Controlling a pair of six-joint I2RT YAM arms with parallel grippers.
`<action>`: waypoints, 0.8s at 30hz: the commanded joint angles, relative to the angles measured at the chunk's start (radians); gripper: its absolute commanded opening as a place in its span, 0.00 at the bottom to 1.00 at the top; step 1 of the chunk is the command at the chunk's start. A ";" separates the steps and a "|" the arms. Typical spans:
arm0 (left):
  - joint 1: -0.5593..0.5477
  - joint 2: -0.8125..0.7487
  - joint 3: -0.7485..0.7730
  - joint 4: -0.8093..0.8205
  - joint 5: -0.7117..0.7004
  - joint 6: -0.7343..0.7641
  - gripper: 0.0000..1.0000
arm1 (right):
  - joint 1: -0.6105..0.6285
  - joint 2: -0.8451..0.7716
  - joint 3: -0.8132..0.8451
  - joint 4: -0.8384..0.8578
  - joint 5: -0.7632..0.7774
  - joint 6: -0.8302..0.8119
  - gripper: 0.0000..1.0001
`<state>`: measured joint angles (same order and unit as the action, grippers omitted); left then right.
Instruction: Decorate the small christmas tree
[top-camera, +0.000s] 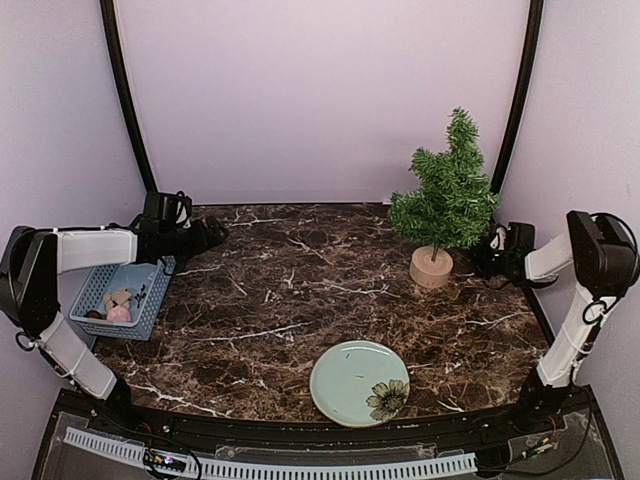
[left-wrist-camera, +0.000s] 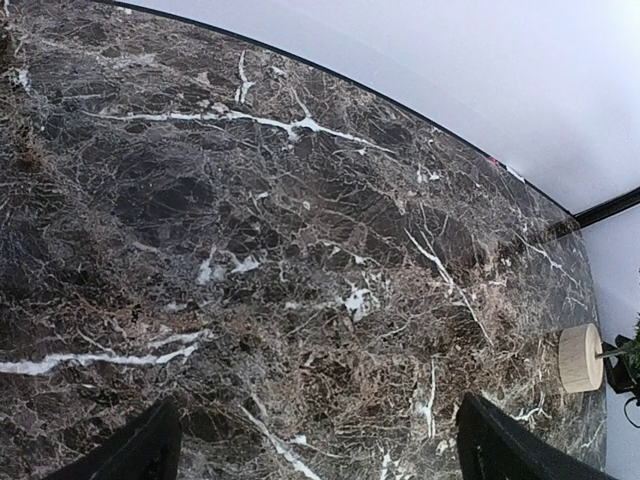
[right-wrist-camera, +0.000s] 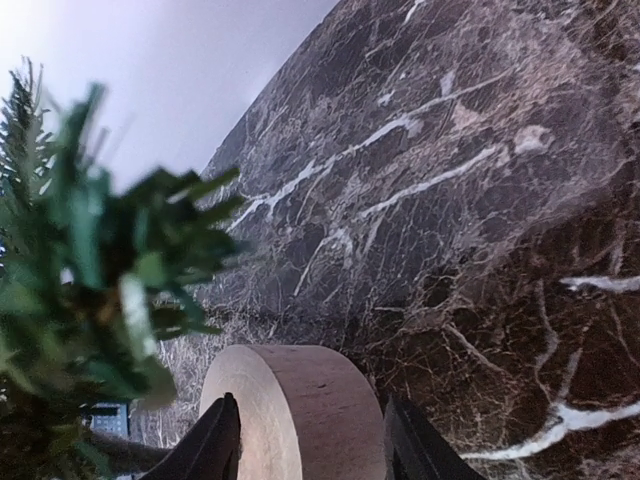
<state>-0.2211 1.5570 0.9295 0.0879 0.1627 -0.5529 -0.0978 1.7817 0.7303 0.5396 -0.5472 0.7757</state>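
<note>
small christmas tree (top-camera: 447, 195) upright, back-right on table (top-camera: 280, 290), axis vertical. R gripper (right-wrist-camera: 312, 445) just right of it, low, jaws closing around stump (right-wrist-camera: 300, 400) sides. L gripper (left-wrist-camera: 320, 455) wide open, empty, well apart at far left.

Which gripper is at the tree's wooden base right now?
The right gripper: its fingers flank the stump of the small christmas tree. The left gripper hangs open over the table.

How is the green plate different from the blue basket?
The plate is round, pale green, flat and holds nothing; the basket is boxy, blue, slatted and holds small things. The plate lies front and middle, the basket far left. Both are open on top.
</note>
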 joint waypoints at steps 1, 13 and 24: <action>-0.004 -0.039 -0.007 -0.026 -0.023 -0.003 0.99 | 0.049 0.052 0.044 0.056 -0.016 0.008 0.48; -0.004 -0.099 -0.012 -0.187 -0.146 -0.112 0.99 | 0.205 0.121 0.057 0.080 0.011 0.051 0.42; -0.006 -0.239 -0.059 -0.303 -0.269 -0.210 0.99 | 0.377 0.261 0.173 0.144 0.042 0.133 0.39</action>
<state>-0.2218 1.3914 0.8917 -0.1230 -0.0235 -0.7166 0.2184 1.9926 0.8619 0.6548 -0.5179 0.8646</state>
